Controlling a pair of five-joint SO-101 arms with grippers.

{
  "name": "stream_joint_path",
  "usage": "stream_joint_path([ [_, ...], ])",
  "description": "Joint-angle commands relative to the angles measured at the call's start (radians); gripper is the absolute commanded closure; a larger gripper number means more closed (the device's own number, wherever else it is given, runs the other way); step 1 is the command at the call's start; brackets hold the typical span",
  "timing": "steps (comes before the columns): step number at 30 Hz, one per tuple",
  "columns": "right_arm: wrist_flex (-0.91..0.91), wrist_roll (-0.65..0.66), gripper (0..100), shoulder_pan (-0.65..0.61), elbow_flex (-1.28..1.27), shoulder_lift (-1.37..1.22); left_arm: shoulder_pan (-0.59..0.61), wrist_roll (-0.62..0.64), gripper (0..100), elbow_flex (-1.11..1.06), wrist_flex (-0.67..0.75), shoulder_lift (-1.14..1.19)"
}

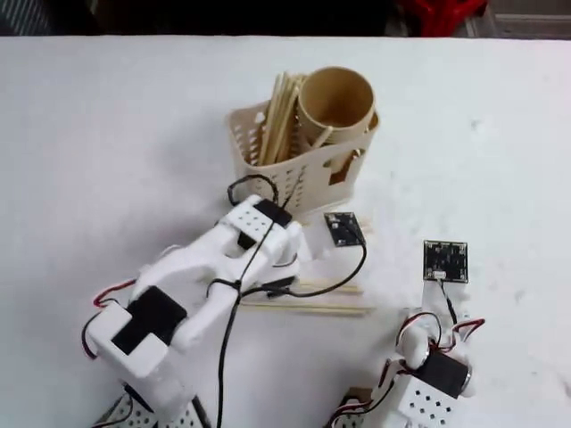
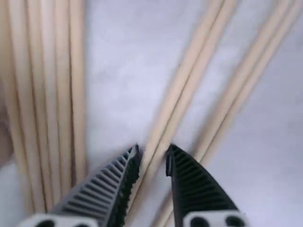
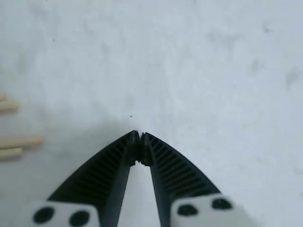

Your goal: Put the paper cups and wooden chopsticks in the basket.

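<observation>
On the table [image 1: 107, 134] just in front of the basket [image 1: 268, 174], which holds a paper cup [image 1: 336, 100] and a bundle of sticks, loose chopsticks [image 1: 330, 308] lie crosswise. The left gripper [image 2: 152, 153] hangs right over them, fingers slightly apart astride one pair, whose length runs out between the tips. Closing should pinch across it. The right gripper [image 3: 138, 137], tips pressed together, sits farther off.

A white desk [image 1: 107, 134] takes up nearly the whole high view, its surface matte and faintly mottled. Close up, it carries a few pale grey smudges [image 3: 293, 75] and one tiny dark speck [image 3: 131, 116]. Beyond its far edge lies a dark strip of room [image 1: 223, 16], with a red object [image 1: 442, 13] towards the right and a grey striped patch [image 1: 22, 16] in the left corner.
</observation>
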State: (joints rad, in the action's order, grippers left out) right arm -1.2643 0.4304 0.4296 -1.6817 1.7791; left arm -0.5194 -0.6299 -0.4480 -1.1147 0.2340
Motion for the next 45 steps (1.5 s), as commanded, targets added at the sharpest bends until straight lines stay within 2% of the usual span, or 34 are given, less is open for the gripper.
stream_joint_path([
  [1,-0.005,-0.006,98.1,0.005,-0.009,0.018,0.004,-0.008,96,0.034,0.011,-0.005],
  [6,-0.005,-0.006,98.1,0.005,-0.009,0.018,0.004,-0.008,98,0.0,0.008,-0.061],
  [11,-0.005,-0.006,98.1,0.005,-0.009,0.018,0.005,-0.005,98,-0.081,0.008,-0.209],
  [18,-0.005,-0.006,98.1,0.005,-0.009,0.018,0.096,0.068,98,-0.13,0.009,-0.423],
  [25,-0.005,-0.006,98.1,0.005,-0.009,0.018,0.11,0.157,98,-0.126,0.017,-0.469],
  [32,-0.005,-0.006,98.1,0.005,-0.009,0.018,0.105,0.169,98,-0.107,0.011,-0.51],
  [42,-0.005,-0.006,98.1,0.005,-0.009,0.018,0.105,0.17,98,-0.264,0.0,-0.9],
  [45,-0.005,-0.006,98.1,0.005,-0.009,0.018,0.105,0.172,98,-0.236,-0.029,-1.021],
])
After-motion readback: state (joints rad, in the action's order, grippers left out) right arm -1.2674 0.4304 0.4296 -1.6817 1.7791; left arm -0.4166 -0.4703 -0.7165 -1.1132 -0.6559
